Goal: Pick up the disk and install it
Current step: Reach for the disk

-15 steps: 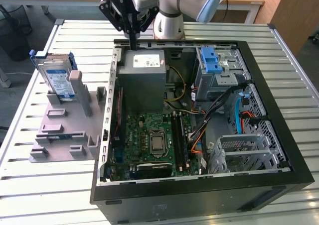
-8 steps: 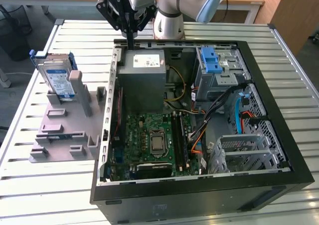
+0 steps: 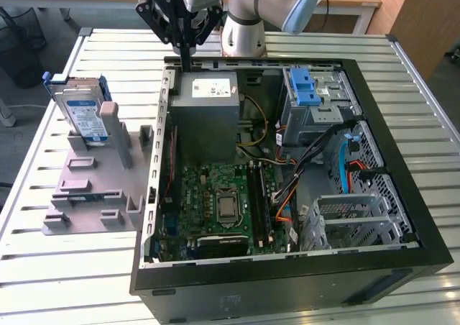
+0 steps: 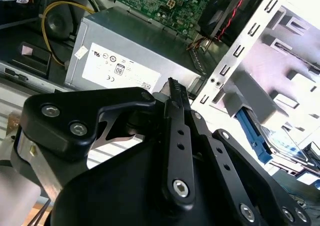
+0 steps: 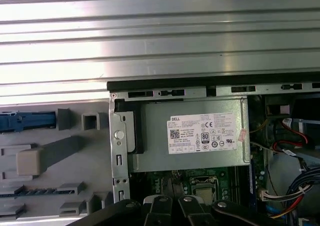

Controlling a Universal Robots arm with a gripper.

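the gripper [image 3: 185,60], fingers closed on nothing, hangs at top centre over the case [image 3: 287,282] rim, with the disk [image 3: 83,115] standing upright, well apart, at the exterior view's upper left.

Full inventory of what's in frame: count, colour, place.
disk: 1, silver, blue rails, upright in the fixture, exterior view's left
fixture: 1, grey, on the table beside the case
computer case: 1, black, open, on the table
power supply: 1, grey, in the case near the arm
motherboard: 1, green, case floor
drive cage: 1, grey with blue latch, in the case
table: 1, slatted metal, underneath
arm: 1, silver and pale blue, behind the case
gripper: 1, black, shut, empty, above the power supply
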